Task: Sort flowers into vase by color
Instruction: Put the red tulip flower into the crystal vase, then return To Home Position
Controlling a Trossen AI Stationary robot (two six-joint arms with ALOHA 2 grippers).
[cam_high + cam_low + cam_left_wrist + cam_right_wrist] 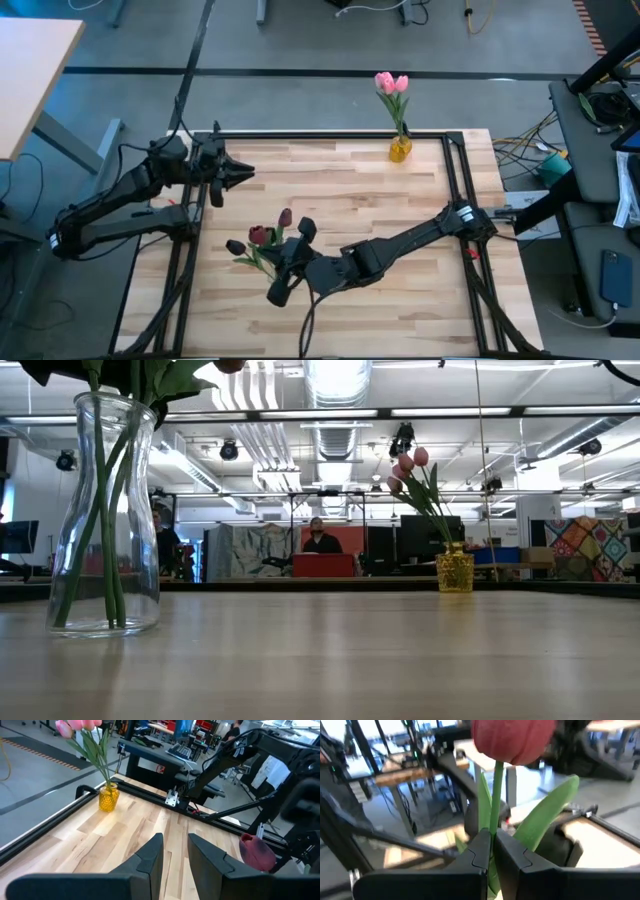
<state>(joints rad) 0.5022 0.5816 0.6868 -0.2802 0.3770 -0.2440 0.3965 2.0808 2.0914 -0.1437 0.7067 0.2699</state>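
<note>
A clear glass vase (105, 520) stands near the table's near-left part and holds green stems (100, 540). Dark maroon tulip heads (260, 235) cluster above it. My right gripper (492, 840) reaches in beside them (298, 240) and is shut on a maroon tulip (512, 740). A small yellow vase (400, 150) at the far edge holds pink tulips (390, 83). My left gripper (245, 172) hovers open over the far-left part of the table, touching nothing, and faces the yellow vase (108, 800). My right gripper pinches the maroon tulip's thin green stem (495, 815) between its two fingers, a short way below the head. The fingers lie across the stem. The tulip stands upright in the hold, with a long leaf (545, 815) beside the stem. The stem's lower end is hidden by the fingers.
A black metal frame (455, 170) runs along the table's edges. Bare wood (360, 195) lies between the two vases. Desks, screens and a seated person (322, 540) show in the room beyond the table.
</note>
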